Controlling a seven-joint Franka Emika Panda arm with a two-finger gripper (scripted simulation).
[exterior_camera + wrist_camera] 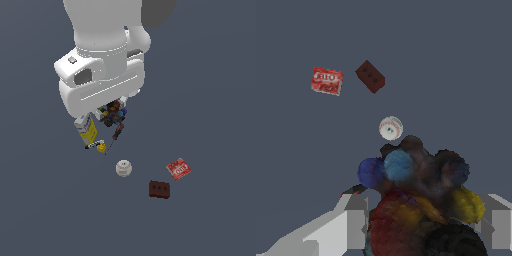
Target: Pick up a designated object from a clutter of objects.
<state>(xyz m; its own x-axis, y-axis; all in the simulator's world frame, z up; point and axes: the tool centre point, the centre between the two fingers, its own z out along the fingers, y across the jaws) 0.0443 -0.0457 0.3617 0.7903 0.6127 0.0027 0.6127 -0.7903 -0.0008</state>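
The designated object (pixel 416 200), a lumpy dark thing with blue, red and yellow bits, fills the space between my two grey fingers (pixel 351 220) in the wrist view. My gripper (pixel 421 217) is shut on it, with a finger pressing on each side. In the exterior view the lump (pixel 114 112) hangs just under the white hand, which hides only part of it. The rest of the clutter of objects lies scattered on the dark floor below.
A yellow-white box (pixel 87 129), a yellow padlock (pixel 101 147) and a red-handled screwdriver (pixel 117 134) lie close under the hand. Farther off are a white baseball (pixel 123 168) (pixel 390 128), a dark red brick (pixel 159 189) (pixel 370 76) and a red packet (pixel 179 169) (pixel 327 81).
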